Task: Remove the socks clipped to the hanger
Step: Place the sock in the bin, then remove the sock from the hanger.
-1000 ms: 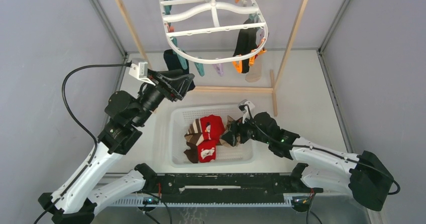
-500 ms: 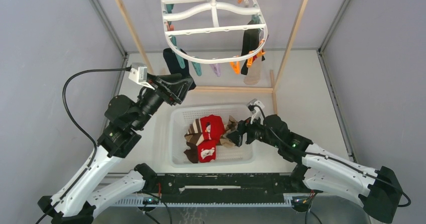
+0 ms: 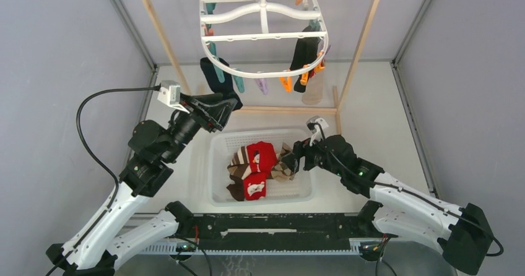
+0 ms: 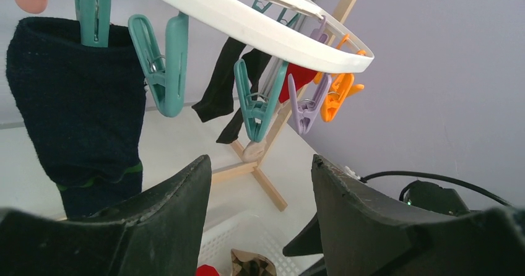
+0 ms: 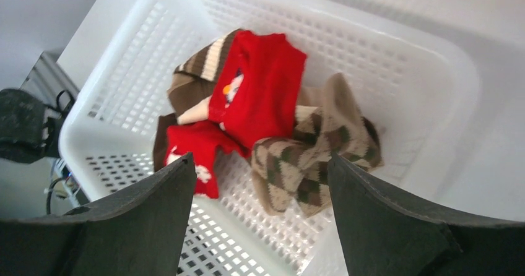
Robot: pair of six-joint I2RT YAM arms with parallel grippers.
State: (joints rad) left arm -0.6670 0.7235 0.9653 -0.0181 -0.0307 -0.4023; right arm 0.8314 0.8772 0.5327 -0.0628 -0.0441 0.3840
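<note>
The white oval hanger hangs from the rod at the back. Clipped to it are a navy sock on the left and, on the right, a black sock and a beige sock. My left gripper stands open just below the navy sock, nothing between its fingers. My right gripper is open and empty over the basket's right side. Below it lie a tan argyle sock, red socks and a brown striped sock.
The white perforated basket sits between the arms. A wooden rack with a floor bar carries the hanger. Empty teal, lilac and orange clips dangle from the rim. Grey walls close in on both sides.
My right gripper has drawn back up and to the right from the argyle sock, which stays in the basket. The hanger has swung slightly. The left gripper has barely shifted.
</note>
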